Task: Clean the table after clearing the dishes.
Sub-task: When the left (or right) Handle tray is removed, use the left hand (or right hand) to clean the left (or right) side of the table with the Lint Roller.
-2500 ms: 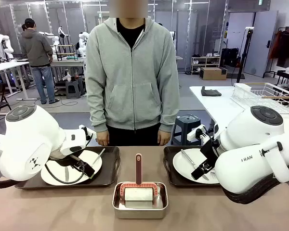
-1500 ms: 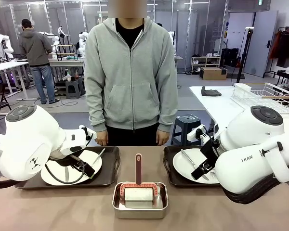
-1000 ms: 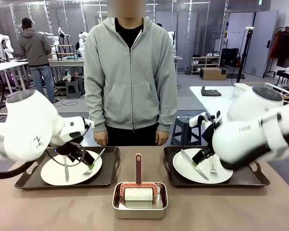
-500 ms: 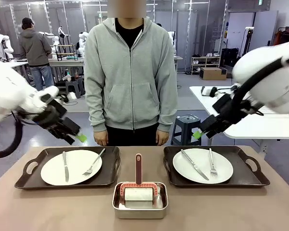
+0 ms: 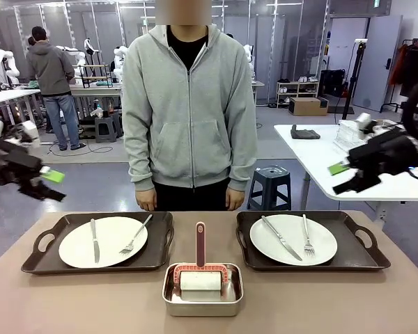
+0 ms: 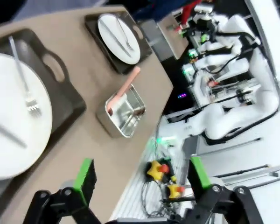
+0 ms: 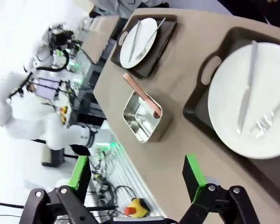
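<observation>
My left gripper [image 5: 52,184] and right gripper [image 5: 338,178] hang high, jaws spread wide and empty, one over each short edge of the table [image 5: 90,303]. The dishes [image 5: 115,236] lie below and inward along the far edge. The left tray [image 5: 157,255] is nearer my left gripper and the right tray [image 5: 359,259] nearer my right, both lengthwise along that edge.

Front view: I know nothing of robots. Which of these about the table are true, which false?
The left plate and the right plate each carry a knife and fork. True.
The metal pan sits on a tray. False: it stands on the bare table, between the left tray and the right tray.
A pink-handled tool rests in the pan. True.
The person is lifting a tray. False: the person's hands hang down behind the table's far edge.
</observation>
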